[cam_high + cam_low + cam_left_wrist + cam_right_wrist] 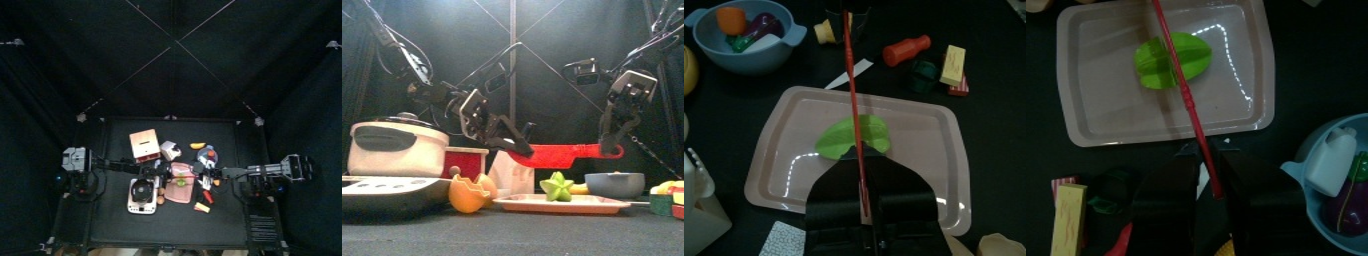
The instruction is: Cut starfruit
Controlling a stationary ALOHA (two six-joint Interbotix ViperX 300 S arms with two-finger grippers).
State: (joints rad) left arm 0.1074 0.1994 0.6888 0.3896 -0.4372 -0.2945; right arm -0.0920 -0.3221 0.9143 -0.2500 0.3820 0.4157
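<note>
Front view: two arms angled down toward the table's middle, left gripper (513, 143) and right gripper (609, 148) clenched on opposite ends of one red knife (563, 154), held roughly level above the tray (563, 205). One green starfruit (557, 186) standing on that pale pink tray, directly under the blade and apart from it. Left wrist view: black jaws closed on the knife's near end, blade (852, 90) seen edge-on as a thin red line running across the starfruit (857, 137), which sits near the middle of the single tray (778, 150). Right wrist view: jaws likewise grasping the knife (1186, 90) (here too seen edge-on), blade crossing above the starfruit (1170, 62) in the tray (1106, 105). Count of surroundings: one blue bowl (738, 48) holding several small toy foods (exact number not clear), one white rice cooker (396, 148) at the table's left side, two orange pieces (469, 193) in front of it, one red box (465, 160) behind. Top view: both arms meeting over the tray (177, 174) at the table's centre, left gripper (150, 170) from the left, right gripper (214, 172) from the right.
</note>
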